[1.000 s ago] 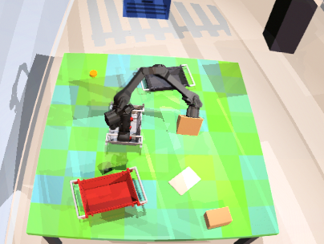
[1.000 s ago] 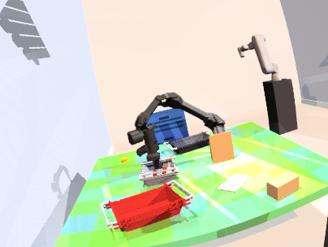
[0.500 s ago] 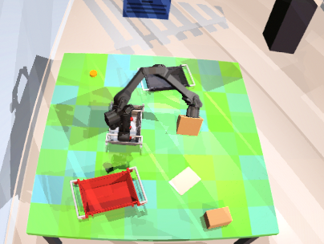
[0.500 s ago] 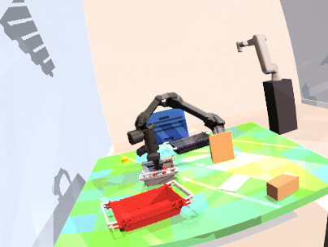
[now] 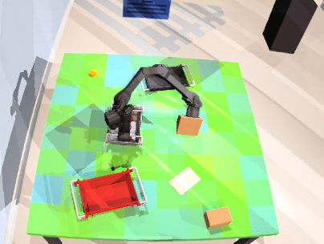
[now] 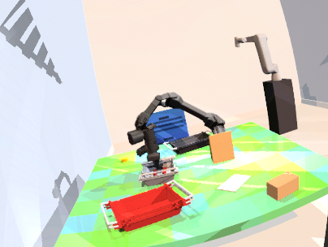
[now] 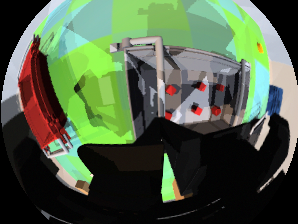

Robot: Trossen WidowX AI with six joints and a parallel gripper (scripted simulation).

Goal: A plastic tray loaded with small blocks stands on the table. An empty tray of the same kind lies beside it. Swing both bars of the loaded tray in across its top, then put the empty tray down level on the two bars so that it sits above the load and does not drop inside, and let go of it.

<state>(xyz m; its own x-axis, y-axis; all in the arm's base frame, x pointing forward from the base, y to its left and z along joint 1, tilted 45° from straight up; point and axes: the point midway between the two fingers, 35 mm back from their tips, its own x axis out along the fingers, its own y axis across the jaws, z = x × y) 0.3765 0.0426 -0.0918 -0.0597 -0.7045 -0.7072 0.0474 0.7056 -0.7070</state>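
The grey loaded tray stands left of the table's middle, with small red blocks inside. In the wrist view its near bar lies inward of the near end wall, across the top. Its far bar runs along the far end; I cannot tell whether it is in or out. My gripper is shut and empty, pointing down over the tray beside the near bar; contact is unclear. An empty red tray lies at the front left, bars swung out.
A black tray with bars out lies at the back. An orange block stands by the arm's base. Another orange block and a white card lie front right; a yellow disc lies back left.
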